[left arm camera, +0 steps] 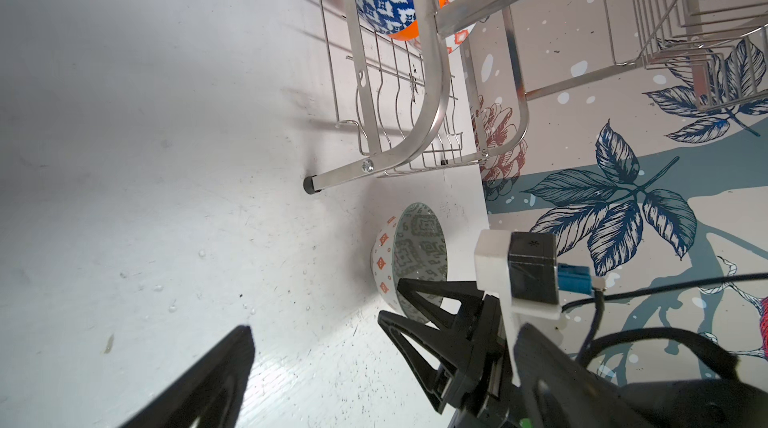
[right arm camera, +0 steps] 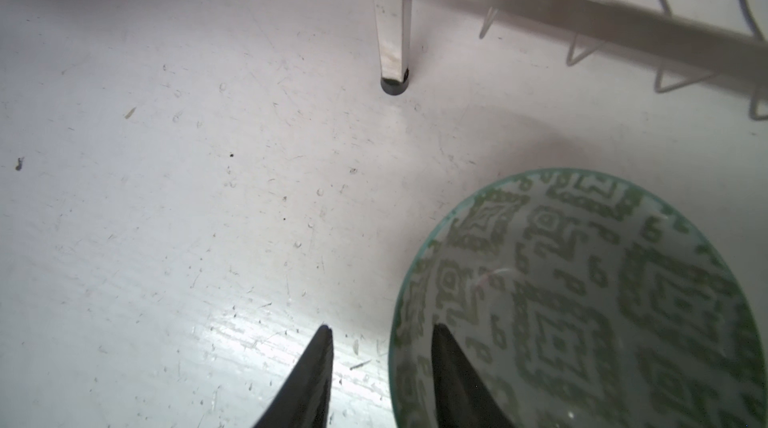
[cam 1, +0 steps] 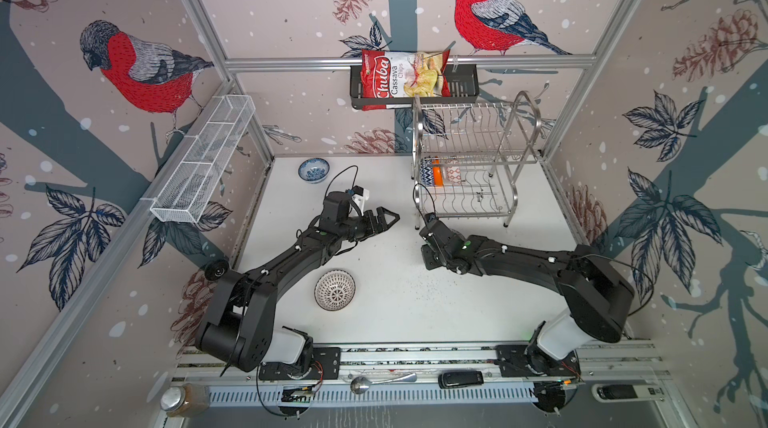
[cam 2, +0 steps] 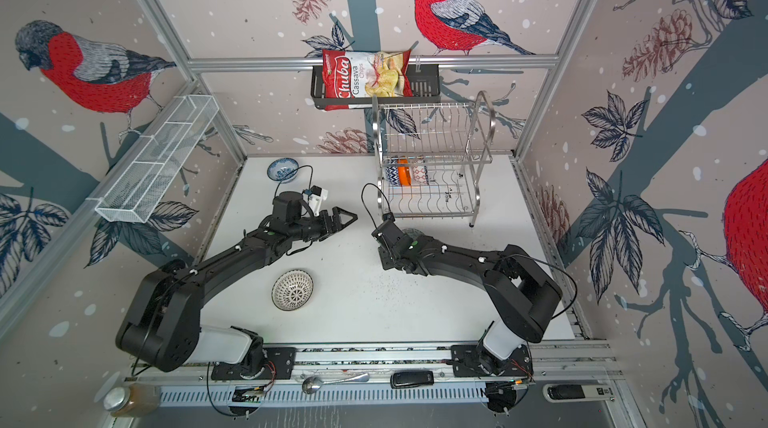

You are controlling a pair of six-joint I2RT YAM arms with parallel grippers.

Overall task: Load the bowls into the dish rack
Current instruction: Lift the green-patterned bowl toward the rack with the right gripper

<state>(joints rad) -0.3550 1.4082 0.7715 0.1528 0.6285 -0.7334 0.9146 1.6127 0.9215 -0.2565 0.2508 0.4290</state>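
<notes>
Bird-print walls box in a white surface (cam 1: 395,272), scuffed & speckled, mostly bare in the middle. Key relation: the grey-green geometric-patterned round bowl (right arm camera: 582,301) sits mouth-up on the surface, just in front of the front-left leg of the two-tier steel wire dish rack (cam 1: 469,201). The right jaws straddle its rim on the side facing mid-surface, one finger inside, one outside. They're part-spread w/ no firm pinch visible, & the bowl looks to rest on the surface. Bowl's round, so no long axis to mind.

The right arm (cam 1: 519,255) is clearly the nearer. The left jaws, spread wide & empty, hover mid-surface, apart from the bowl.

The rack lies beyond the bowl, twd the far edge. Next is prob. close, lift, tip on edge, then into free lower-tier slots beside the three bowls already standing at that tier's left end. Tight spot: leg & lower rail are close by.

The blue-floral white bowl (cam 1: 313,170) sits nr the far-left corner. The white black-dotted bowl (cam 1: 334,290) is nearer the front edge.
</notes>
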